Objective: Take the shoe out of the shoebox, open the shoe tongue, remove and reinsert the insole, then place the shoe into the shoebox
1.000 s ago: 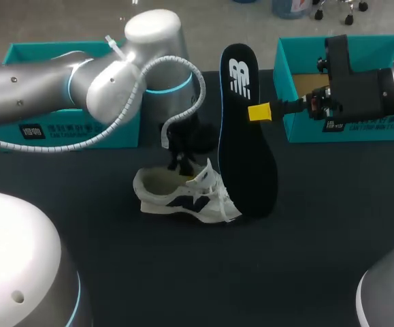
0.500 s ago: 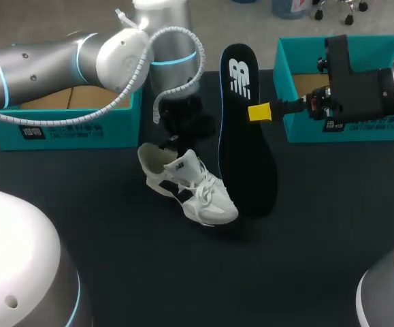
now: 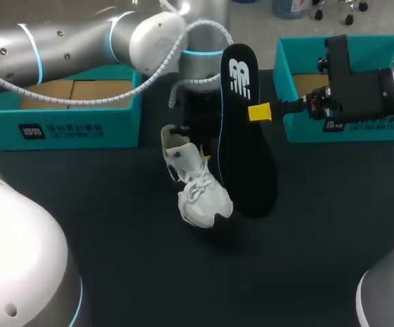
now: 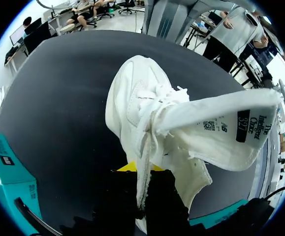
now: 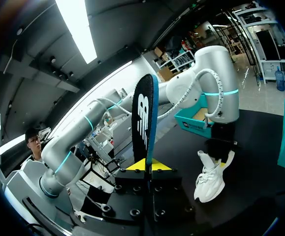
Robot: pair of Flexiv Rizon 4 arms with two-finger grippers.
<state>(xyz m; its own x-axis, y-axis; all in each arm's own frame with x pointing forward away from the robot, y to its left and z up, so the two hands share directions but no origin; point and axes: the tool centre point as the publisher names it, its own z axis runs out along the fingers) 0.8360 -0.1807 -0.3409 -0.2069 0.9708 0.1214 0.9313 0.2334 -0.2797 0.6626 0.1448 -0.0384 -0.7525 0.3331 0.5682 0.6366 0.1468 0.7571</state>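
A white shoe point(image 3: 198, 184) hangs tilted, toe down, over the dark table, close beside the insole. My left gripper point(image 3: 182, 133) is shut on the side edge of the shoe's opening. In the left wrist view the shoe point(image 4: 147, 113) fills the space ahead of the gripper point(image 4: 141, 169), and its tongue point(image 4: 221, 128) is pulled out to one side, label showing. The black insole point(image 3: 245, 143) hangs upright in the air, toe end down, with my right gripper point(image 3: 260, 112) shut on its edge. In the right wrist view the insole point(image 5: 144, 123) rises from between the yellow tips point(image 5: 147, 166), and the shoe point(image 5: 211, 177) lies beyond it.
Two teal shoeboxes stand at the back of the table, one at the left point(image 3: 60, 129) and one at the right point(image 3: 305, 129) by my right arm. My left arm point(image 3: 67, 48) crosses above the left box.
My left arm has swung right and lifted the shoe by the side edge of its opening, turning it from lying on its sole to hanging toe down near the insole. The right arm and the insole have not moved.
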